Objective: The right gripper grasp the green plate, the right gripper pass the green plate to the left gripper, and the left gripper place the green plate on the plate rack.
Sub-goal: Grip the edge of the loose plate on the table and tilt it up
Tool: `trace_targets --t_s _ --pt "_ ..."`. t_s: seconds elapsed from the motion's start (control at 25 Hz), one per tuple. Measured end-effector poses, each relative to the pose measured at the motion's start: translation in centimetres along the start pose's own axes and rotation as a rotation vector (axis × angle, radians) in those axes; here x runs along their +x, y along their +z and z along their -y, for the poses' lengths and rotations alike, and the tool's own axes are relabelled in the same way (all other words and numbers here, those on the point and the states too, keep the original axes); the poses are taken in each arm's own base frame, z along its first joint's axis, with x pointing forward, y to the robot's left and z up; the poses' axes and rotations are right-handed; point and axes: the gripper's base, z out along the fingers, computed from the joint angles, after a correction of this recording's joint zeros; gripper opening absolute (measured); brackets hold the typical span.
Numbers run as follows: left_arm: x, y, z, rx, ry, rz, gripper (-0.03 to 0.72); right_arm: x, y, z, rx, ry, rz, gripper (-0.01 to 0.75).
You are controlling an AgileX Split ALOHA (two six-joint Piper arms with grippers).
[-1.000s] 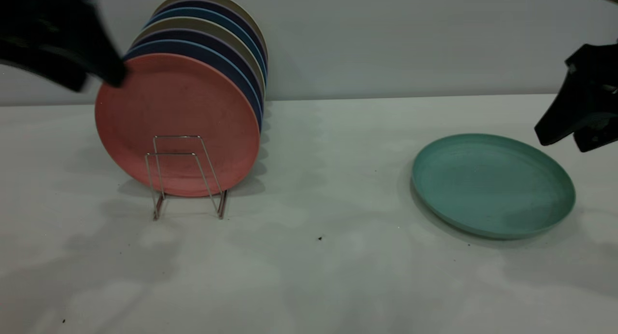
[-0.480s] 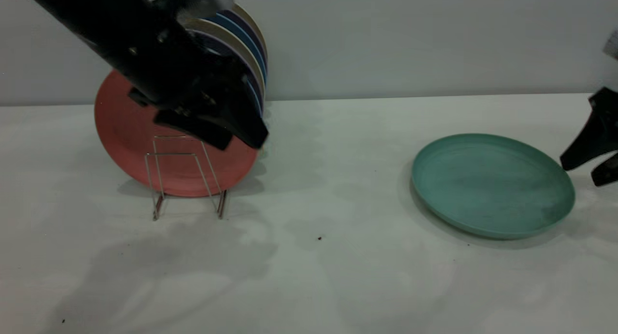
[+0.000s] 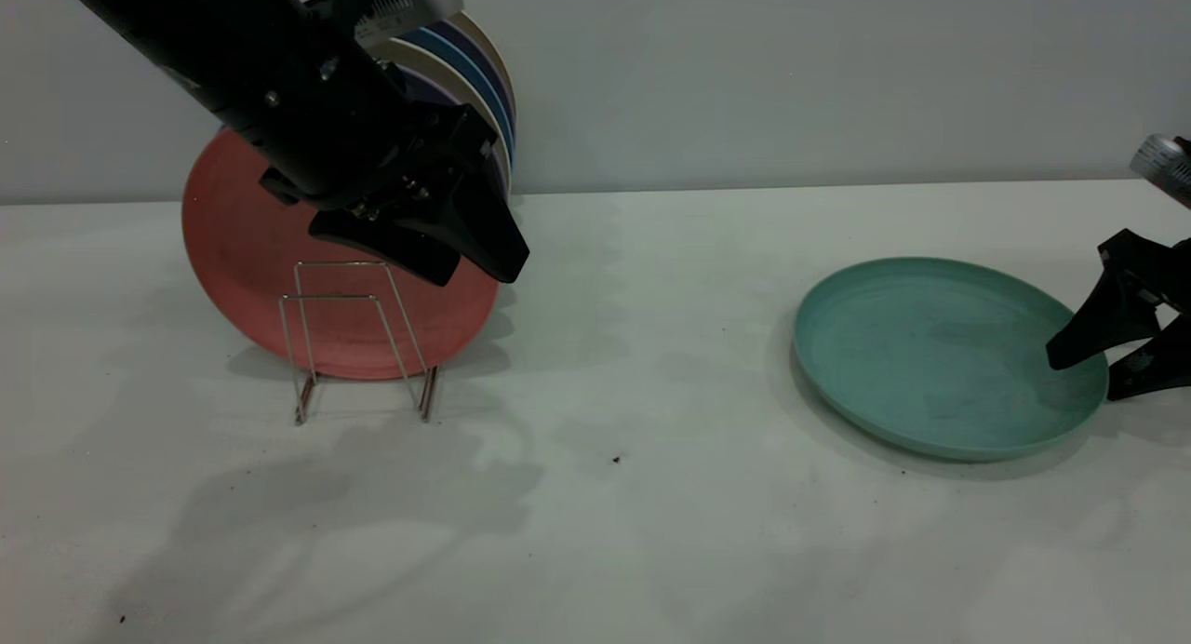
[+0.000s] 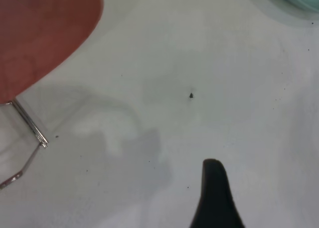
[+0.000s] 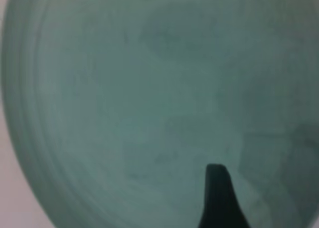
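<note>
1. Right tool (image 3: pixel 1084 369) has dropped to the green plate (image 3: pixel 940 355), spread, straddling its right rim; left tool (image 3: pixel 484 258) nudged forward, hovering spread before the plate rack (image 3: pixel 358 337).
2. Plate lies flat on the counter (image 3: pixel 605 532), well apart from the rack.
3. Risk: shallow rim bite, so the plate could skid or slip out on lift.
4. Pale, speckled counter; plain grey wall (image 3: pixel 791 76) behind.

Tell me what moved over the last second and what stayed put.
The left gripper swung in from the upper left to hang in front of the salmon-pink plate. The right gripper dropped to the green plate, its open fingers now straddling the right rim, not yet gripping. The green plate, the plate rack and its stacked plates stayed put.
</note>
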Motion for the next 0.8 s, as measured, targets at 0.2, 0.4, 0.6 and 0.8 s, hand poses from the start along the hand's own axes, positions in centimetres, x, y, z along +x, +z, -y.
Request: trace_targets --t_s 0.2,0.4,0.6,0.8 --pt "0.0 0.0 0.0 0.000 0.000 0.000 0.545 0.1 1.0 0.3 -0.034 0.029 0.018 0.448" --pt "0.0 0.0 0.0 -0.002 0.000 0.002 0.545 0.4 1.8 0.7 -0.048 0.046 0.021 0.337" --pt "-0.1 0.0 -0.1 -0.004 -0.009 0.016 0.545 0.4 2.0 1.0 -0.033 0.024 0.033 0.062" --pt "-0.1 0.8 -0.1 0.029 -0.075 0.021 0.545 0.4 2.6 -0.5 -0.105 -0.047 0.034 0.015"
